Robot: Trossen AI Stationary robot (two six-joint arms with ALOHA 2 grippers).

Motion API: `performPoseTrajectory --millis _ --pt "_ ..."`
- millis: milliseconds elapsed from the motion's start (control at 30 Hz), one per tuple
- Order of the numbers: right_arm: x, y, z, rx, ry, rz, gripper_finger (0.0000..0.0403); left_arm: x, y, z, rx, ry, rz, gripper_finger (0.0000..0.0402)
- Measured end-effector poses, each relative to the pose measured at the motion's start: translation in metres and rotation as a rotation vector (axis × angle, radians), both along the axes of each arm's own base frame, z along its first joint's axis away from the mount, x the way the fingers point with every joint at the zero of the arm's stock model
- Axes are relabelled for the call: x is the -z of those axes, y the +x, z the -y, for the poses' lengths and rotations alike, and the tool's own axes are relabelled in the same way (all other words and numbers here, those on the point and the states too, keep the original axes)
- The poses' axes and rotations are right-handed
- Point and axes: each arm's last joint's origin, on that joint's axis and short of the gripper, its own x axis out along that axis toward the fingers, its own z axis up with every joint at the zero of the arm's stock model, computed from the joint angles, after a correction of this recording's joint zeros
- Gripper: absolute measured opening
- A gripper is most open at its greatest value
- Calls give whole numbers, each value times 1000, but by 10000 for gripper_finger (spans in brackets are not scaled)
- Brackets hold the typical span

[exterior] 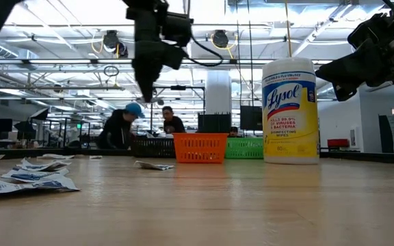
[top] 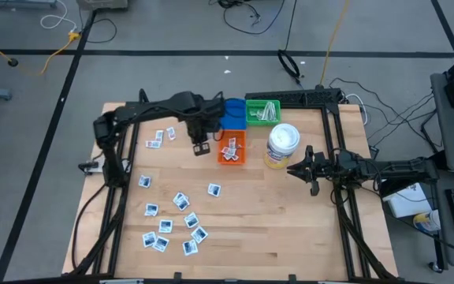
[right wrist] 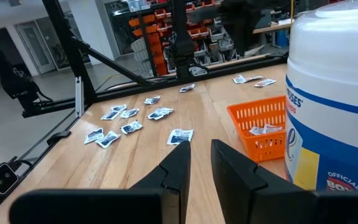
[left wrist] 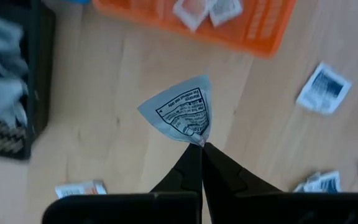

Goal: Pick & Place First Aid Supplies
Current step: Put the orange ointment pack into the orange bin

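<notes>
**Packet pinched at fingertips, just short of orange basket**

Left gripper clamped on one small white packet with dark print, caught by a corner between the closed fingertips, the rest of the packet standing free beyond them. Held above the wooden table, just beside the orange basket, on the side facing the scattered packets; not over the basket itself, from overhead. Several packets already inside that basket.

Loose packets spread flat over the table's left half, well apart from the raised gripper: a main cluster toward the near edge, one alone near the middle, three farther back beside the left arm. At table height, the nearest of them lying flat and slightly curled.

Blue bin and green basket behind the orange one, side by side. Green one holding pale wrapped strips.

Right gripper idle on the right, lifted off the table just beside the yellow wipes canister, fingers slightly parted, gripping nothing.
</notes>
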Motion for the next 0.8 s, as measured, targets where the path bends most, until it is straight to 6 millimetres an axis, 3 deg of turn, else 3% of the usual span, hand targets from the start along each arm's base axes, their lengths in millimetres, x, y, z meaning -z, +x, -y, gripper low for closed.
performPoseTrajectory --millis 400,800 --pt "0 0 0 0 0 1 59 -1 58 -15 50 4 0 2" --pt "0 0 0 0 0 0 59 51 97 -8 101 5 -7 1"
